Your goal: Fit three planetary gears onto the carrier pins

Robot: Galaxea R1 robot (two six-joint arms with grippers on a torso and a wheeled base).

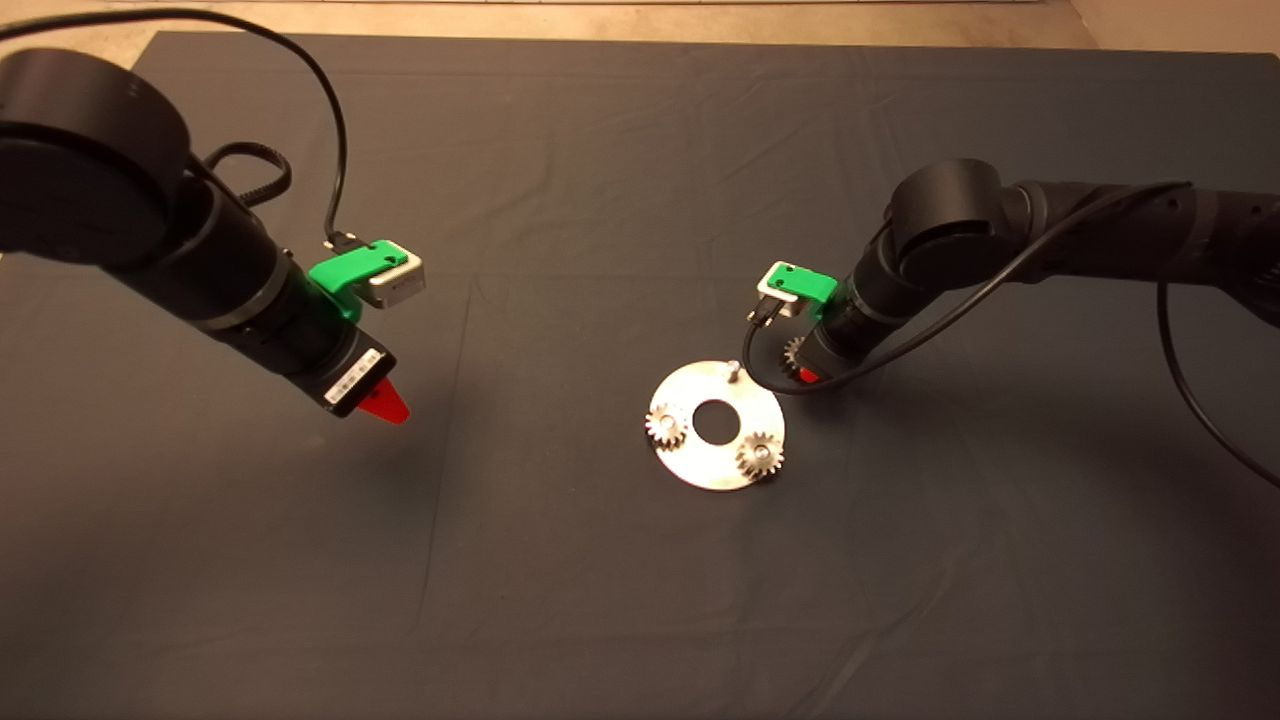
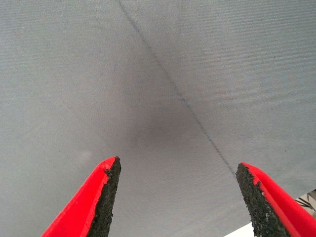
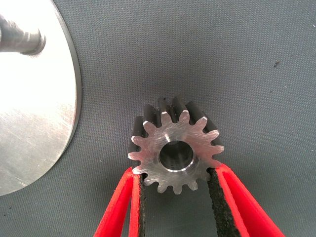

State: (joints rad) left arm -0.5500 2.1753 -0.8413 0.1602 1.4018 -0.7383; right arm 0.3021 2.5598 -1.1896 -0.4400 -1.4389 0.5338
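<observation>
Risk: right gripper, clamping the third gear beside the free pin, may misalign its bore and jam.

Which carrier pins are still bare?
One: the far pin. Two planetary gears sit on theirs; the right gripper holds the third gear.

Looks like a robotics lab / test bench imo: dark mat spread over the bench, two black robot arms w/ exposed cables (cams on the wrists), machined metal disc w/ gears. Nothing homey.
</observation>
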